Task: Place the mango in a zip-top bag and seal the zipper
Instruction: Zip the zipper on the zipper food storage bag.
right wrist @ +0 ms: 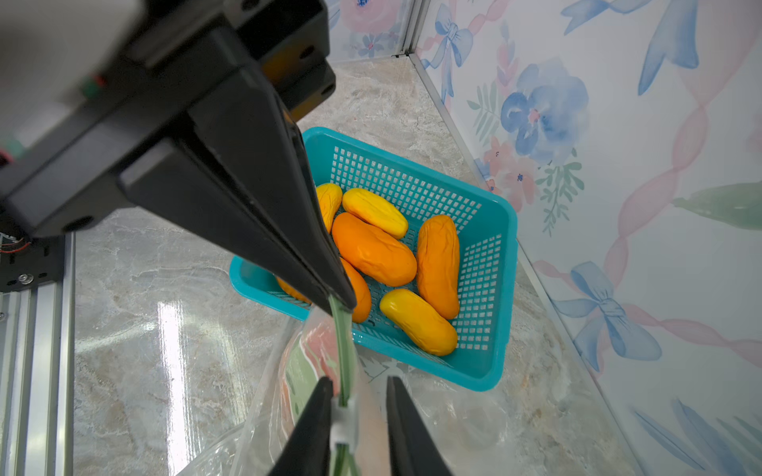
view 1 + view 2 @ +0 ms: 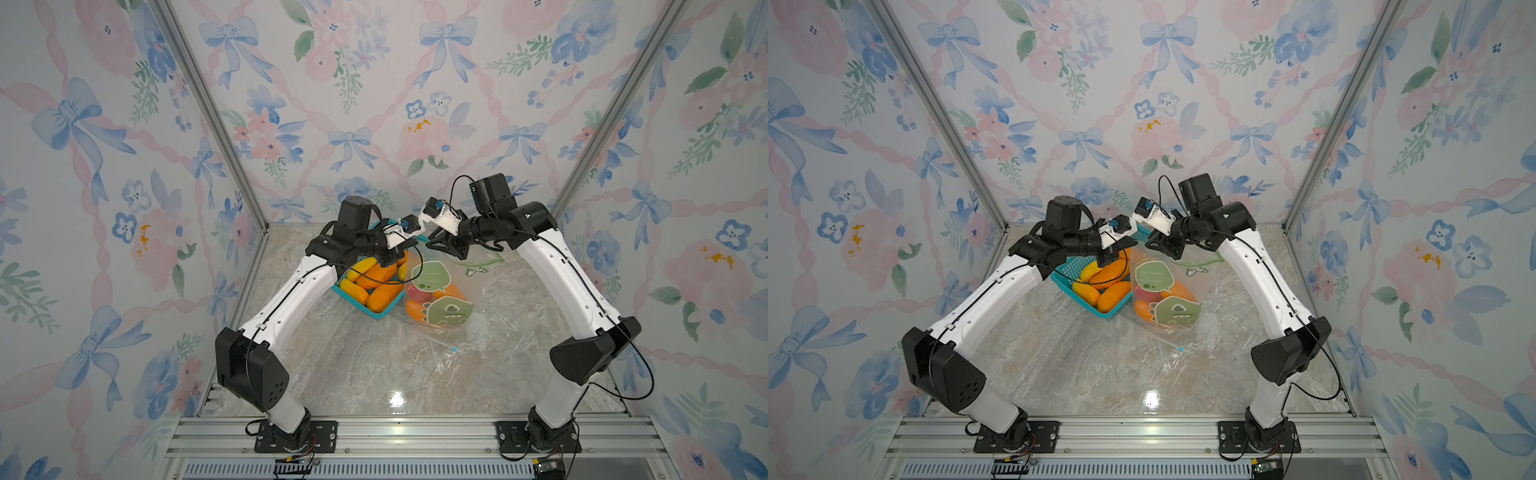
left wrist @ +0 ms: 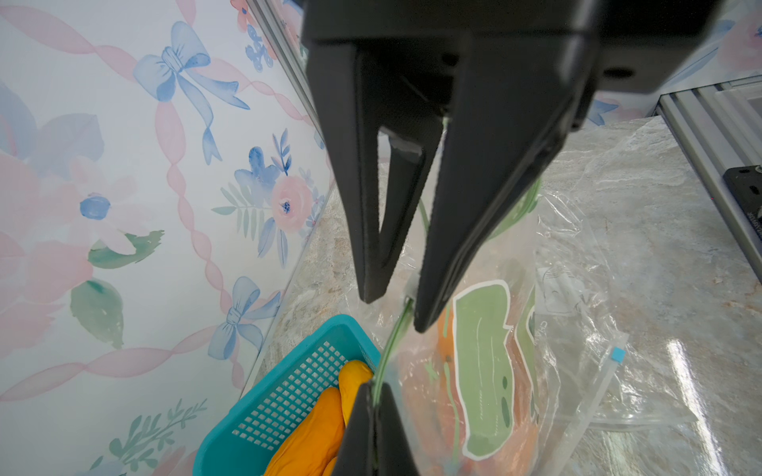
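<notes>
The zip-top bag [image 2: 446, 286], clear with green cartoon prints, hangs upright with an orange mango [image 2: 415, 309] and a reddish fruit inside. My left gripper [image 3: 373, 395] is shut on the bag's green zipper strip [image 3: 396, 334] at the end nearer the basket. My right gripper [image 1: 358, 381] is open around the same strip. The white slider [image 1: 344, 424] rests against one of its fingers, with a gap to the other. In both top views the two grippers [image 2: 388, 259] [image 2: 436, 245] sit close together above the bag's top edge.
A teal basket [image 1: 509, 247] with several yellow and orange mangoes [image 1: 373, 249] stands just left of the bag, under my left wrist. Another clear bag with a blue slider [image 2: 454, 350] lies flat in front of the printed bag. Flowered walls close in the back and sides.
</notes>
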### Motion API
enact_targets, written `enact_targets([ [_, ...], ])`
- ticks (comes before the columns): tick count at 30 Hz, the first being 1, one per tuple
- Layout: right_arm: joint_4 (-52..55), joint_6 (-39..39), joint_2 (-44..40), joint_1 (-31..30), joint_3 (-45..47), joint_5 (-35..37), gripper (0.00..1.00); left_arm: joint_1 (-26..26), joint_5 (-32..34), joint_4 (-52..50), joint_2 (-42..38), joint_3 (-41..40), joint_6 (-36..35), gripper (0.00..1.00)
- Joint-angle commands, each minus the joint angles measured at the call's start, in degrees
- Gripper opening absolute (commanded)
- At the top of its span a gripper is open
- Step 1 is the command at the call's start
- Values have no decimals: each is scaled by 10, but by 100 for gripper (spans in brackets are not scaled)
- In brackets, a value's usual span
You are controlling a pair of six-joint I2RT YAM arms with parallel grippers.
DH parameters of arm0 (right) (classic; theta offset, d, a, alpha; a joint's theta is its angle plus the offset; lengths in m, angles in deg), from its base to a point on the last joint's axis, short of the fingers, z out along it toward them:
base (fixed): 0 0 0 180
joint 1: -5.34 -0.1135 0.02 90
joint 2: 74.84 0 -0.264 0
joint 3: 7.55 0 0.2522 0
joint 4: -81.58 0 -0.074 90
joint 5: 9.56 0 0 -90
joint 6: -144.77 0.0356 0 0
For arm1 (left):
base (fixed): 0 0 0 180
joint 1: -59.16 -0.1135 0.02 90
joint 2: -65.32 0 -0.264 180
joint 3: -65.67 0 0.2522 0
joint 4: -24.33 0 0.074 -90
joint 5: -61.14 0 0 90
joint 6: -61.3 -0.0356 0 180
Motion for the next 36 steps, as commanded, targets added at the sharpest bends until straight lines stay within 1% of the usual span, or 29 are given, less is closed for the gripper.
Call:
enact_targets([
  [1, 20, -1, 6, -7, -16, -6, 21, 3, -10, -1, -15, -7, -2, 0],
  [8, 14, 0, -7, -3, -4, -7, 12, 3, 8, -1, -12, -10, 0, 0],
  [12, 17, -7, -22, 0, 8, -8, 5, 2, 42, -1, -9, -7, 9, 0],
  [16, 16, -9, -39, 8, 23, -5, 4, -2, 89, 0, 1, 0, 29, 0],
  [22, 28, -14, -59, 22, 40, 2, 5, -10, 123, 1, 15, 14, 53, 0],
  [28, 22, -14, -81, 40, 71, 4, 7, -23, 136, 3, 20, 22, 67, 0],
  [36, 12, -10, -133, 72, 117, 3, 8, -40, 155, 5, 16, 23, 71, 0],
])
